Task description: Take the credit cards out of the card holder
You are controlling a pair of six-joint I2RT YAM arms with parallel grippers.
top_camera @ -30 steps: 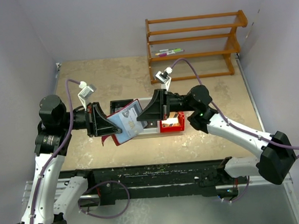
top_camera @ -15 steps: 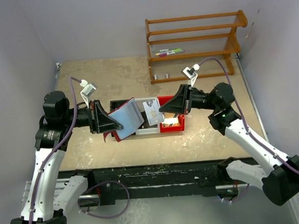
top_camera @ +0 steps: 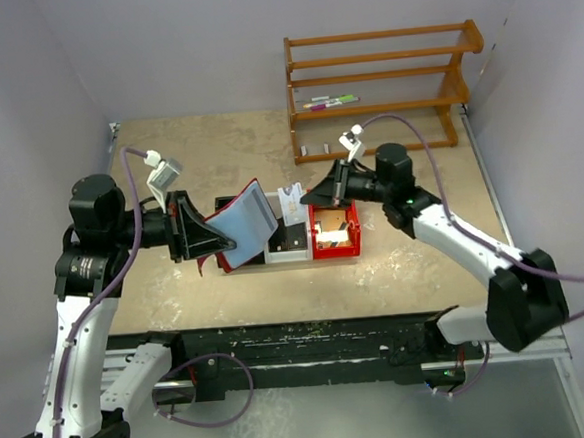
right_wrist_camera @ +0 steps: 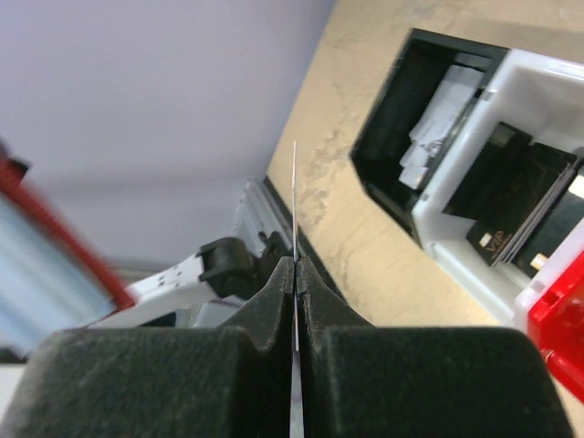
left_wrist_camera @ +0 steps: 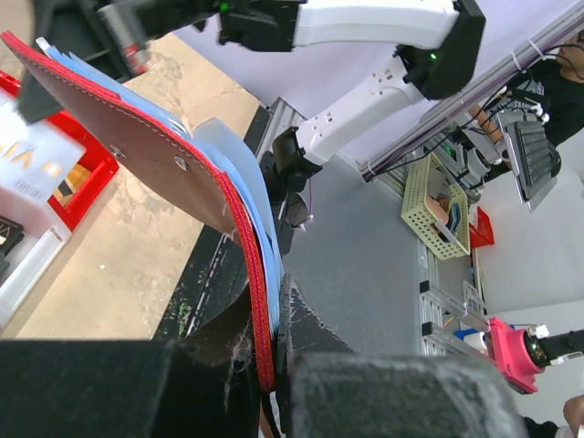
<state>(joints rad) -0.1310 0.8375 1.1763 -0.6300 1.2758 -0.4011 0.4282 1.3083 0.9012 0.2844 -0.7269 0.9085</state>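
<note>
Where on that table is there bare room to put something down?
Bare table lies at the far left, between the wooden rack and the left wall, and in the near strip in front of the red bin. The middle is crowded: the card holder in the left gripper and the card in the right gripper hang there.

Left arm (top_camera: 79, 324): rises from its base at 7 o'clock in the top view and bends at the elbow. Forearm level, pointing to 3 o'clock.
Left gripper (top_camera: 217, 244): jaws clamped on the lower edge of the card holder (top_camera: 247, 220), which stands up and out from them.
Right arm (top_camera: 454, 248): runs from its base at 4 o'clock toward 10 o'clock, with the wrist turned to 9 o'clock.
Right gripper (top_camera: 308, 202): fingers (right_wrist_camera: 265, 310) pressed together on one credit card (top_camera: 291, 205), seen edge-on in the wrist view.
Both grippers: tips facing each other, apart.
</note>
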